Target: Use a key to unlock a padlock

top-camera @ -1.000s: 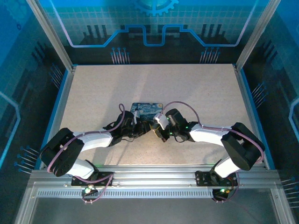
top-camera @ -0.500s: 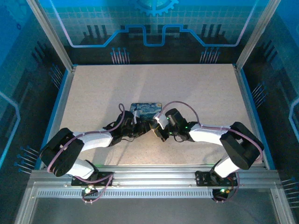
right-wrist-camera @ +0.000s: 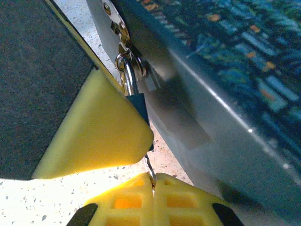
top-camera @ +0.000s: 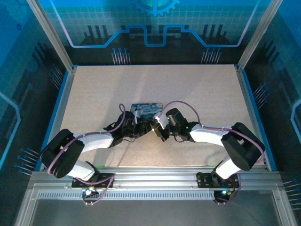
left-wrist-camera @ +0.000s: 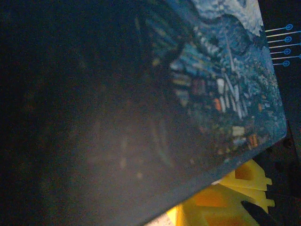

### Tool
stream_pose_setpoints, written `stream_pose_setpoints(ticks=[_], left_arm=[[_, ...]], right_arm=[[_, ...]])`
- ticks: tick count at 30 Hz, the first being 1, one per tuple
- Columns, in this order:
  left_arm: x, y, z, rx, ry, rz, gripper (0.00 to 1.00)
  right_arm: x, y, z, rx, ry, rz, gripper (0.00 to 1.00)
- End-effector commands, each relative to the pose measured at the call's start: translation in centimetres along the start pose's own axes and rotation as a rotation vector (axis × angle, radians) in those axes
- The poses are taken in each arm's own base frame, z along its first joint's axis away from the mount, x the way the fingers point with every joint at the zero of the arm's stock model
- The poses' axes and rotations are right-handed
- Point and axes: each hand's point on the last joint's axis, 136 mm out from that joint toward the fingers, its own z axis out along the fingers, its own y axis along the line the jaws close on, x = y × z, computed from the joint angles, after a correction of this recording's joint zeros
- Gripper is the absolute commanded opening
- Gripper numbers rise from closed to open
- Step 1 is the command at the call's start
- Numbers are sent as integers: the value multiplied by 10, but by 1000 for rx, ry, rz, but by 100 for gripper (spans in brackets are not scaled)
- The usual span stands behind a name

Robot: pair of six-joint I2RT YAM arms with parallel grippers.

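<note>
Right claw [right-wrist-camera: 153,182] clenched on key [right-wrist-camera: 149,165]; left claw [top-camera: 143,128] grip unclear. Line key with padlock [right-wrist-camera: 139,102] keyhole, push straight, twist gently.

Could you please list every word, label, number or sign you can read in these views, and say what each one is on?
No readable text anywhere.
Dark-blue rectangular box with swirling night-sky print: artwork only, no lettering.
Tiny silvery padlock with blue body: no brand or number legible.
Blue back wall: gear outline and circuit lines, no words.
</note>
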Motion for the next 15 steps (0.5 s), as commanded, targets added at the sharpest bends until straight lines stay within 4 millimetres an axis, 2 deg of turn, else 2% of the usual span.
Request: stream_pose_setpoints(ticks=[1, 15], left_arm=[[2, -20, 1, 57, 30, 1, 25], [4, -18, 3, 59, 38, -6, 24]], right_arm=[[-45, 8, -1, -37, -127, -33, 0], [-69, 12, -6, -54, -183, -32, 0]])
